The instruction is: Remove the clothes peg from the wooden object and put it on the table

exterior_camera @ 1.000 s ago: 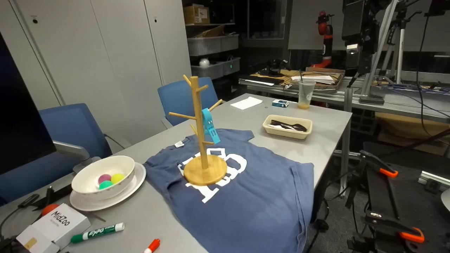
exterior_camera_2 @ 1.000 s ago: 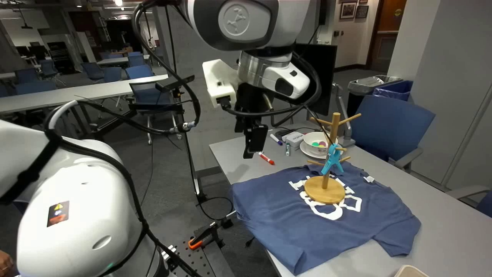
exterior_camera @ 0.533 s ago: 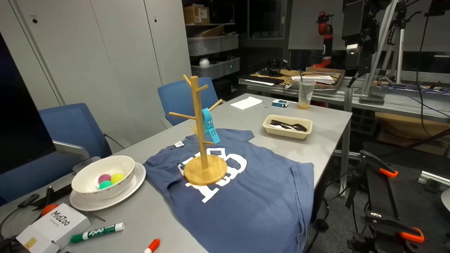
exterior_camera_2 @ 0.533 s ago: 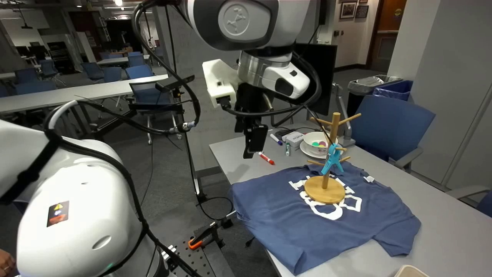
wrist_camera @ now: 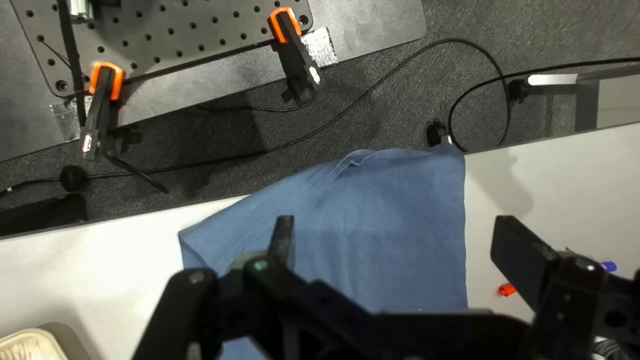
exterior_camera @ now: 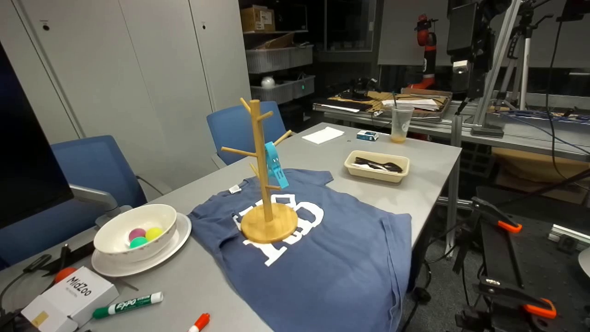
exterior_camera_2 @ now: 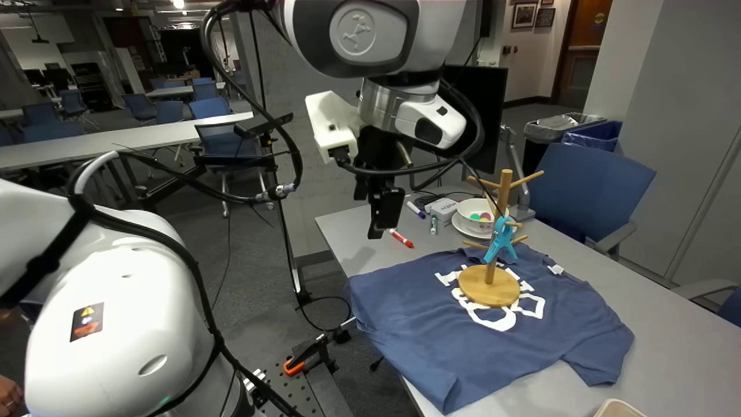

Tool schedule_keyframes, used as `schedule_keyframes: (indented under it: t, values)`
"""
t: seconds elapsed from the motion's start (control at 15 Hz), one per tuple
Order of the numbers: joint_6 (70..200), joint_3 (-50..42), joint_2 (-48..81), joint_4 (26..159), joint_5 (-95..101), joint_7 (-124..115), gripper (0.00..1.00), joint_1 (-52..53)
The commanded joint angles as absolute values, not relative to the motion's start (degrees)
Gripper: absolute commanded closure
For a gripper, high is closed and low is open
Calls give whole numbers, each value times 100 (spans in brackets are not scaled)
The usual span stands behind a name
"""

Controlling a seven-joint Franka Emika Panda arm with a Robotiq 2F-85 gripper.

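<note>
The teal-blue clothes peg (exterior_camera: 275,167) hangs by a branch of the wooden object (exterior_camera: 263,184), beside its pole. The peg (exterior_camera_2: 501,240) and the upright wooden object (exterior_camera_2: 489,286) show in both exterior views. The stand's round base rests on the blue shirt on the table (exterior_camera: 221,295). My gripper (exterior_camera_2: 376,217) hangs above the table's near end, apart from the peg and about level with the stand's upper half in the picture. In the wrist view the gripper (wrist_camera: 395,230) is wide open and empty. Peg and wooden object are out of view there.
The dark blue shirt (exterior_camera: 341,258) covers much of the table. A bowl (exterior_camera: 138,226) with coloured balls, a white box (exterior_camera: 73,295), a green marker (exterior_camera: 129,305) and a red marker (exterior_camera_2: 400,238) lie toward one end. A beige tray (exterior_camera: 377,167) stands toward the other end.
My arm and gripper have shifted very slightly, a little downward, in the last half second. The clothes peg, the wooden object and the shirt have not moved.
</note>
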State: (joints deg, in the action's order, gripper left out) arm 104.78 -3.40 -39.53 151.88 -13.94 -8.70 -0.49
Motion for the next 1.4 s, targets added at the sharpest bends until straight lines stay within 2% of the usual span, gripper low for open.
schedule_keyframes:
  t: [0.0,0.2,0.53,0.8,0.87,0.93,1.33]
  values:
    - [10985,-196,-3714,15252,-1372,-517,0,-82]
    - [11936,-75,-3446,15413,-1333,-273,0,-12]
    - [14309,320,-2933,15915,-1054,-135,0,135]
    - [15672,567,-2326,15846,-766,-342,0,233]
    - [15868,588,-2254,15846,-699,-362,0,235]
    - [15456,452,-2428,15845,-754,-313,0,264]
    - [15873,567,-2043,15785,-514,-446,0,85]
